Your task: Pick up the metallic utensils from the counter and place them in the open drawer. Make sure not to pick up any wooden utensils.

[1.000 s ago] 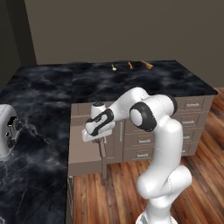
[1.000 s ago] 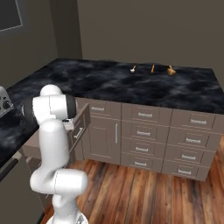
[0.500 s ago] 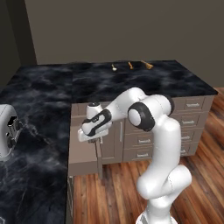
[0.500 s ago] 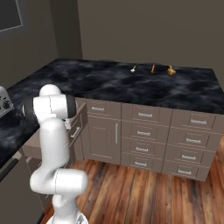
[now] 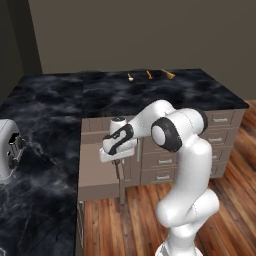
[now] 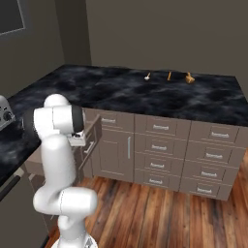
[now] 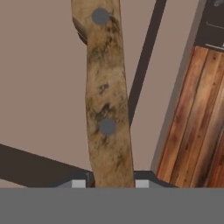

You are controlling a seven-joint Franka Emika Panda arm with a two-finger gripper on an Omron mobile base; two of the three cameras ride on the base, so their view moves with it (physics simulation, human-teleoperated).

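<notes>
We have the knife (image 7: 107,100) pinched by its handle. The gripper (image 7: 107,181) has its jaws closed narrowly on the near end of the handle, one fingertip (image 7: 78,183) on each narrow edge.

The knife hangs over the open drawer (image 5: 95,167), whose taupe floor lies behind it in the hand view. The drawer's wall and the plank floor are off to one side there. From the left base camera a thin dark length hangs from the gripper (image 5: 119,161) towards the drawer's front edge.

We judge the knife to be light and rigid, so it will not sag or bend in the grip. The handle looks smooth and tapers a little, so it could pivot or slide between the pads if swung. The handle is the right place to hold it, well away from the blade, and a hold nearer the middle rivet would balance it better. Dropped from a height it could bounce or clatter on the drawer floor.

What we see of it is a mottled brown handle, darker in patches, with two round grey rivets. The blade end is too foreshortened to make out.

Three small utensils (image 5: 149,74) lie in a row at the far edge of the counter (image 5: 55,100), too small to tell apart.
</notes>
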